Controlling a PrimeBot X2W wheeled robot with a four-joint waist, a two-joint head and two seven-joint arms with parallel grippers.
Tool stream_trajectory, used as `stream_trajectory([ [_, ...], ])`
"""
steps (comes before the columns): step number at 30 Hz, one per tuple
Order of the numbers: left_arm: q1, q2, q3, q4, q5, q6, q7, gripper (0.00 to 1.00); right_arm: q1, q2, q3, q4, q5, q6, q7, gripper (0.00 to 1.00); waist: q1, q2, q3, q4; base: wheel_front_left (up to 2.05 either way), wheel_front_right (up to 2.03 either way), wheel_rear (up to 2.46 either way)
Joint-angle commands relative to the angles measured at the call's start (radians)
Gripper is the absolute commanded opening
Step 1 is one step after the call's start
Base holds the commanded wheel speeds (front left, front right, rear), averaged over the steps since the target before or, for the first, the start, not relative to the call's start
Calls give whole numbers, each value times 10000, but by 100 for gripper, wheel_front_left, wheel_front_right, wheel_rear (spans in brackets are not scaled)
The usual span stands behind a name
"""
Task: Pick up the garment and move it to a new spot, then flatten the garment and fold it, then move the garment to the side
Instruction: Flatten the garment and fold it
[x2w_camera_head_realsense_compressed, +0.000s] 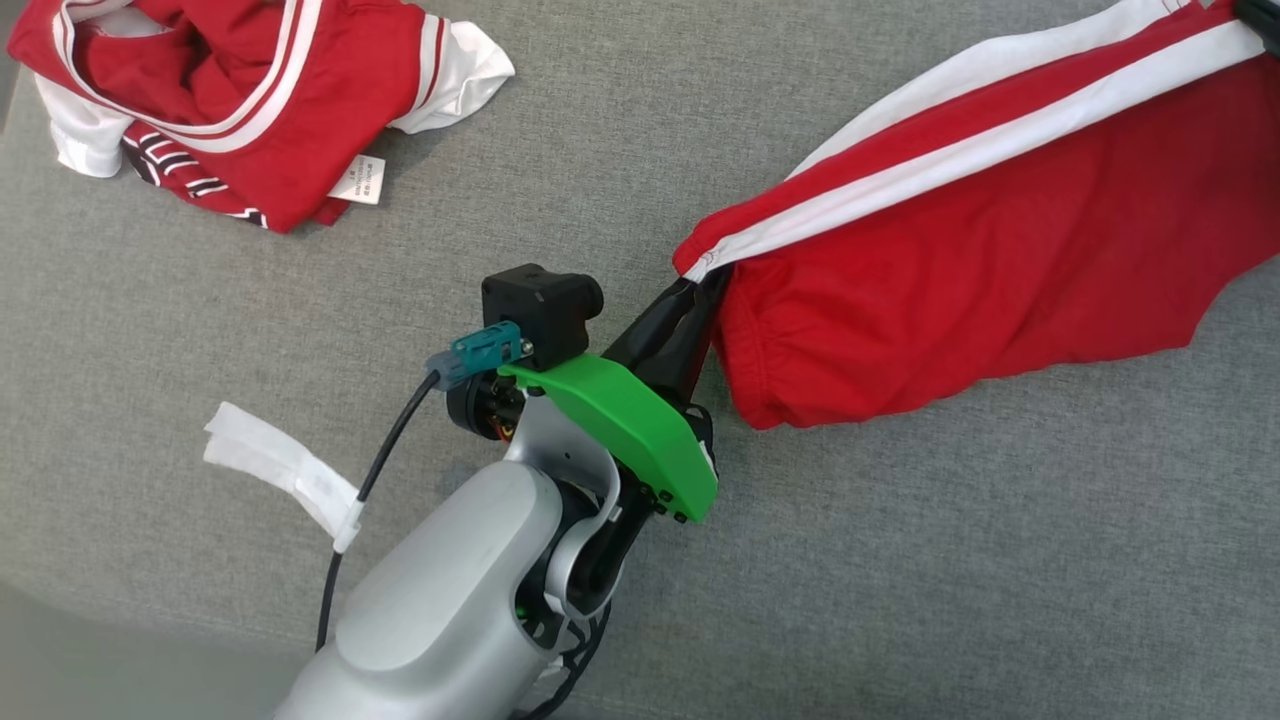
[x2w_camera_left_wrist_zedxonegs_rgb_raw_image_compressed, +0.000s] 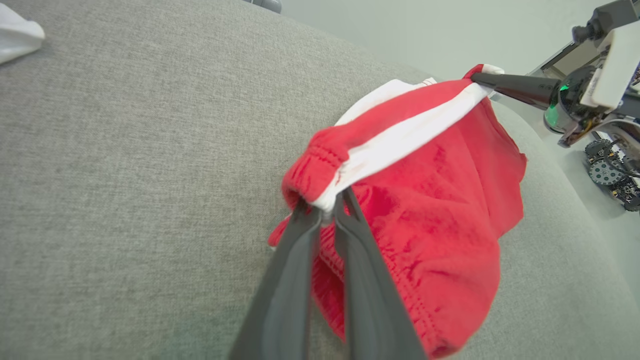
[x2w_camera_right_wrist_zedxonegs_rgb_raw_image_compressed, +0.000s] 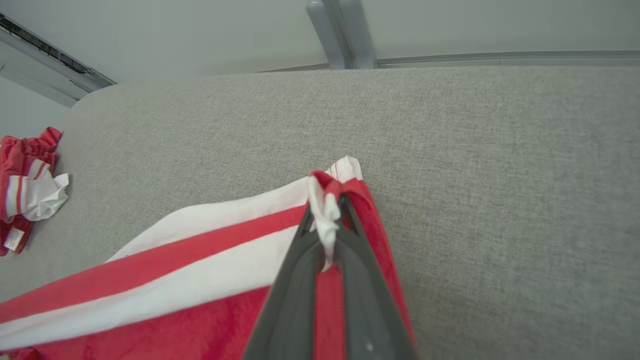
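Grey woven surface (x2w_camera_head_realsense_compressed: 620, 130), soft red garment (x2w_camera_head_realsense_compressed: 1000, 270), white stripes (x2w_camera_head_realsense_compressed: 1000, 138)

Bright, even light casts soft shadows under the garment (x2w_camera_head_realsense_compressed: 980, 250); wrist views bend at the edges.

Garment (x2w_camera_head_realsense_compressed: 1000, 260), matt red cloth; tabletop (x2w_camera_head_realsense_compressed: 200, 330), rough grey woven fabric; arm (x2w_camera_head_realsense_compressed: 440, 610), smooth silvery metal; guard (x2w_camera_head_realsense_compressed: 630, 420), glossy green plastic.
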Motion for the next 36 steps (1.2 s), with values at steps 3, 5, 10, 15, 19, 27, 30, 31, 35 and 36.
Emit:
stream_trajectory([
  [3, 50, -31, -8, 143, -128, -44, 49, 0, -227, 67, -19, 188, -144, -11, -198, 10, 0, 0, -25, 37, 0, 0, 0],
  [5, 76, -53, -6, 217, -155, -35, 22, 16, -226, 132, 41, 238, -174, -11, -329, 100, 0, 0, -38, 51, 0, 0, 0],
  [10, 211, -89, 29, 401, -279, 26, -27, 100, -120, 174, 155, 226, -64, -6, -695, 100, 0, 0, -92, 32, 0, 0, 0],
  [15, 252, -48, 310, 663, -279, 284, -313, 100, -32, 22, 54, 119, -66, -6, -1771, 100, 0, 0, -127, -29, 0, 0, 0],
  [19, 371, -4, 482, 857, -149, 448, -699, 100, 299, -49, 22, 165, 129, -6, -2405, 100, 0, 0, -237, -156, 0, 0, 0],
  [27, 1100, 159, 514, 250, 770, 690, -2394, 100, 1335, -1105, 1582, -342, -619, -6, -2650, 100, 0, 0, -373, -424, 0, 0, 0],
  [30, 1411, 112, 661, -69, 1349, 906, -2784, 100, 1465, -1308, 1957, -498, -482, -8, -2646, 100, 0, 0, -361, -419, 0, 0, 0],
  [31, 1497, 118, 697, -140, 1655, 975, -2840, 100, 1471, -1331, 2045, -501, -456, -8, -2638, 100, 0, 0, -346, -399, 0, 0, 0],
  [35, 1917, -215, 1268, -618, 2547, 987, -2903, 100, 1258, -1511, 2314, -305, -559, -8, -2551, 100, 0, 0, -206, -187, 0, 0, 0],
  [36, 2094, -325, 1450, -736, 2771, 921, -2905, 100, 1177, -1514, 2392, -204, -589, -8, -2522, 100, 0, 0, -170, -118, 0, 0, 0],
])
